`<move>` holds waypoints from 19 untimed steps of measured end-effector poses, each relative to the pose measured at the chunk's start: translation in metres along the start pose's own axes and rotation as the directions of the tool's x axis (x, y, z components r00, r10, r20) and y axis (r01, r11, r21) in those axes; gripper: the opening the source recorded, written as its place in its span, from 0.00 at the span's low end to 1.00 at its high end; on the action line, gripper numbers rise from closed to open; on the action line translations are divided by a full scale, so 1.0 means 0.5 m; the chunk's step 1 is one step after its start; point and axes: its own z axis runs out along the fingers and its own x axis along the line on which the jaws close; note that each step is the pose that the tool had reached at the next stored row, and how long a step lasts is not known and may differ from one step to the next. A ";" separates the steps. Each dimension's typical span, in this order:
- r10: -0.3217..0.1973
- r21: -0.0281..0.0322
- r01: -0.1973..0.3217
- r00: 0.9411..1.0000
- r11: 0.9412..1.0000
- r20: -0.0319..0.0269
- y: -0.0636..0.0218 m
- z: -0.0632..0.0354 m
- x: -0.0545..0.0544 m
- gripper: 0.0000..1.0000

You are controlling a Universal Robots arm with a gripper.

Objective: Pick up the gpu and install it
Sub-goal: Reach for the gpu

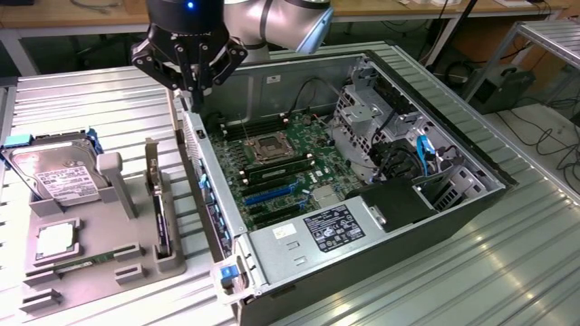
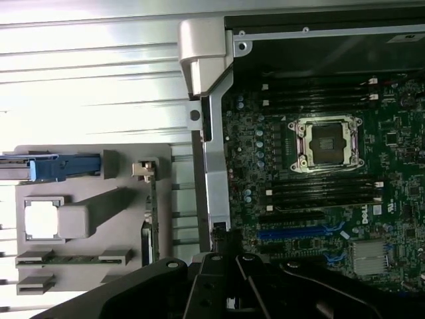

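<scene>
The gpu stands on its edge in a slot of the grey holder, its silver bracket end toward the back; in the wrist view the gpu shows edge-on, a thin dark strip. My gripper hangs shut and holds nothing, above the rear wall of the open computer case, a little beyond the gpu's far end. My gripper is the dark shape at the picture's edge in the wrist view. Inside the case the motherboard lies flat with a blue card slot.
The holder also carries a silver hard drive, a square processor and a green memory stick. The case holds a processor socket, a power supply and drive cages. Ribbed metal tabletop surrounds everything.
</scene>
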 end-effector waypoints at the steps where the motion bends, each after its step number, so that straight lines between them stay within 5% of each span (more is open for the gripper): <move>1: 0.000 0.000 0.000 1.000 1.000 0.000 0.000 0.000 0.001 0.11; 19: 0.000 0.000 0.000 1.000 1.000 0.000 -0.001 -0.001 0.016 0.11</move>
